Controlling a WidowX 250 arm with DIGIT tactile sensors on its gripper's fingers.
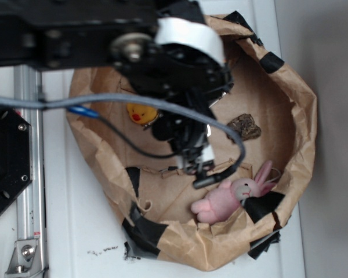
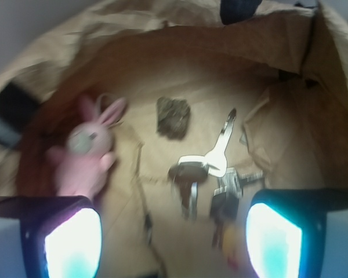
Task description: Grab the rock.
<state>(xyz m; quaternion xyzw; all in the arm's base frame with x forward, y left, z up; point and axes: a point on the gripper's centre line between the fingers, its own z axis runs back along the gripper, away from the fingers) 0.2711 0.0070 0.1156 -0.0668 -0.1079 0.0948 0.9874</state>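
Observation:
The rock (image 1: pixel 245 126) is a small dark, lumpy stone lying on the brown paper floor of the nest, right of the arm. In the wrist view the rock (image 2: pixel 173 117) lies ahead, slightly left of centre, well beyond the fingers. My gripper (image 1: pixel 200 172) hangs over the middle of the paper, left and below the rock, touching nothing. In the wrist view my gripper (image 2: pixel 173 243) is open and empty, its two glowing pads (image 2: pixel 72 243) far apart at the bottom corners.
A crumpled brown paper wall (image 1: pixel 298 116) with black tape rings everything. A pink plush bunny (image 1: pixel 229 198) lies at the lower right. A yellow duck (image 1: pixel 141 113) sits at the left. A bunch of keys (image 2: pixel 211 168) lies close ahead of the jaws.

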